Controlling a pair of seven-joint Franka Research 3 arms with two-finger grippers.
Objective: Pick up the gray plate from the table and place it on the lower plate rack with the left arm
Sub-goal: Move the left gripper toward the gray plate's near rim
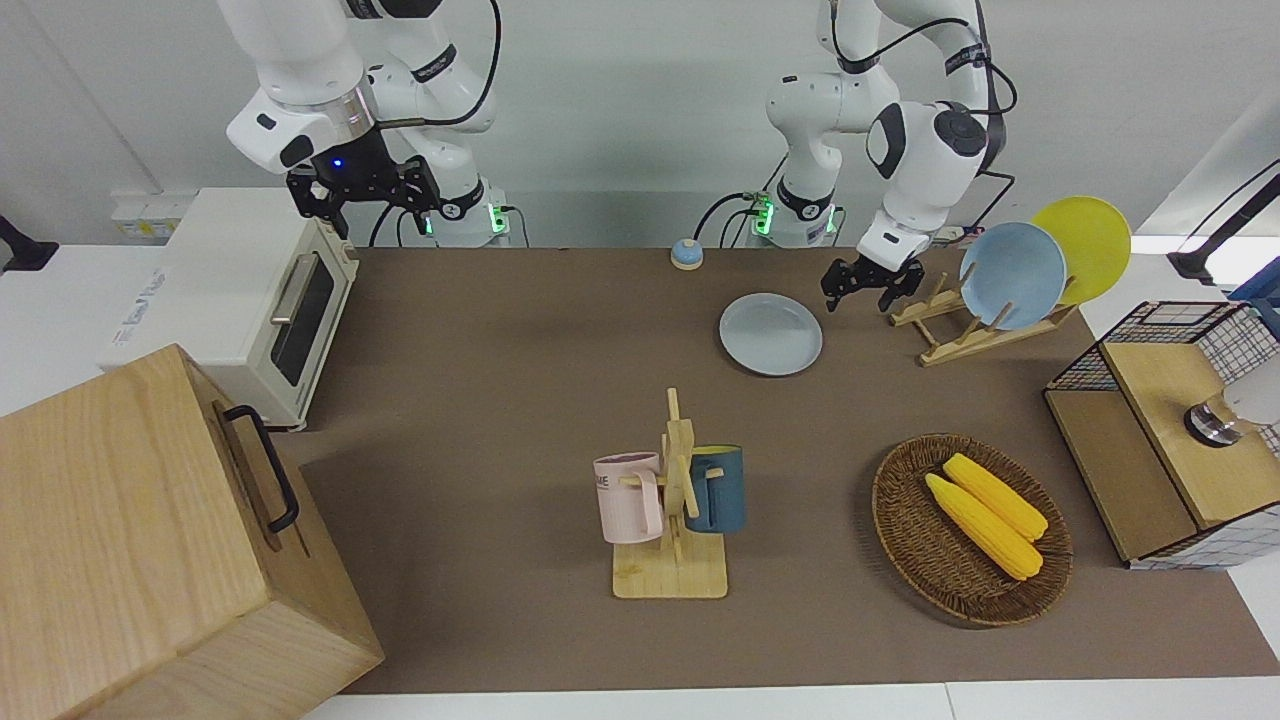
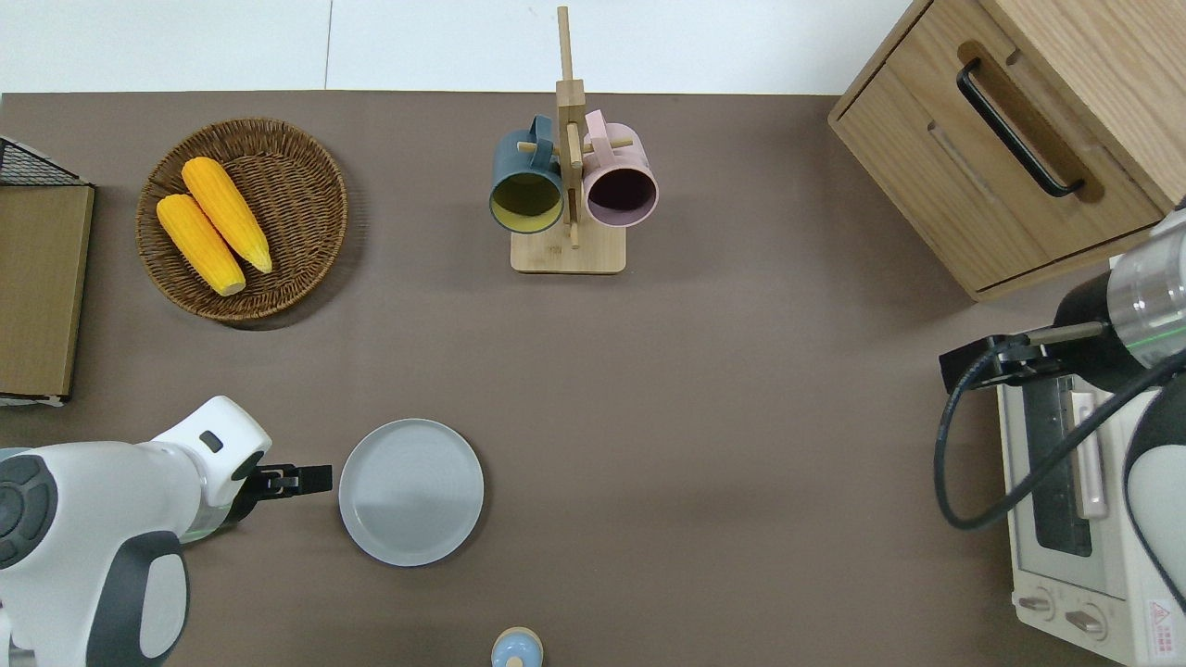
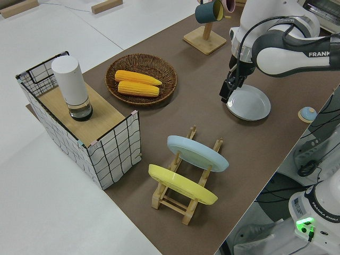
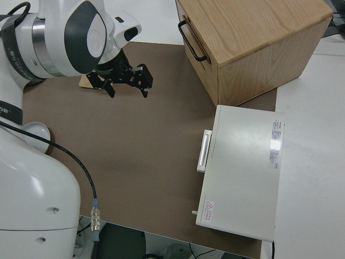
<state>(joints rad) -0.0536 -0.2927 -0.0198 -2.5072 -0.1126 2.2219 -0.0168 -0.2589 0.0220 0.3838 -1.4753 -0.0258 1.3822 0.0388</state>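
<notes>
Gray plate [image 2: 410, 491] lies flat on the brown table [image 2: 741, 389]; the left gripper [image 2: 320, 478], fingers apart and empty, hangs just beside its rim. Right arm parked.

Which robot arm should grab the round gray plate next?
The left arm. Its tool is right beside the rim of the round pale gray plate, on the side toward the light wooden plate rack. The right arm's tool is parked.
</notes>
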